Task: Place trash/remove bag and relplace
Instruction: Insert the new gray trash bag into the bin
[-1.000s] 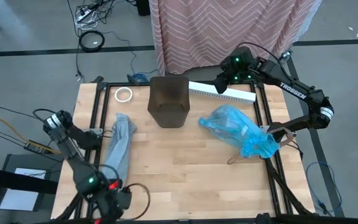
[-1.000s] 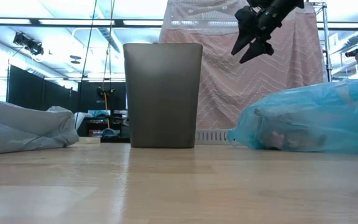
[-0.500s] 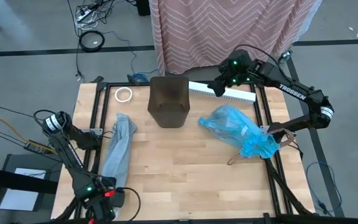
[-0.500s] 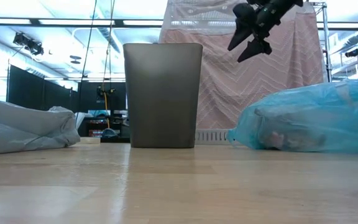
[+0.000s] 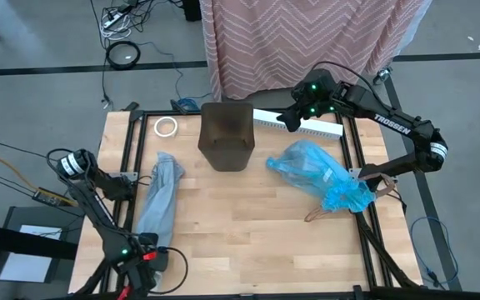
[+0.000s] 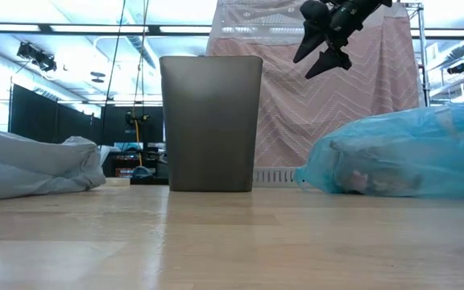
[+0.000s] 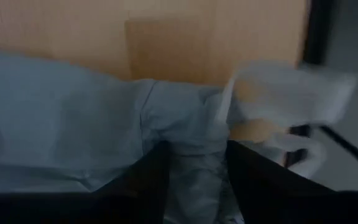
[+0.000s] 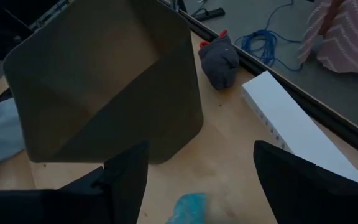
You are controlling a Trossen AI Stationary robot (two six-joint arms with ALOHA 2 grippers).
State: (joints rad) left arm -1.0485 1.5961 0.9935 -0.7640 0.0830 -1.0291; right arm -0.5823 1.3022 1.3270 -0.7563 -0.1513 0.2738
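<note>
The dark bin (image 5: 226, 135) stands upright at the table's far middle; the right wrist view looks into it (image 8: 104, 81) and shows only dark walls inside. The blue bag (image 5: 319, 175) lies crumpled on its side at the right, and pale scraps of trash (image 6: 361, 181) show through its wall. A pale grey plastic bag (image 5: 161, 200) lies stretched out at the left. My left gripper (image 7: 197, 149) is open low over that bag's near end (image 5: 151, 260), a finger on either side of a ridge of plastic. My right gripper (image 5: 292, 119) hangs open high up, right of the bin (image 6: 322, 56). My left gripper points down at the grey bag's near end, its fingers (image 7: 154, 174) on either side of a raised fold (image 7: 191, 124). I cannot tell whether they touch the plastic.
A long white box (image 5: 298, 123) lies along the far edge behind the blue bag, with a small grey cloth lump (image 8: 219, 59) beside it. A tape roll (image 5: 166, 127) sits at the far left corner. Bare wood lies across the table's near middle (image 5: 248, 233).
My left gripper has sunk toward the near end of the grey bag, tipping more steeply downward.
</note>
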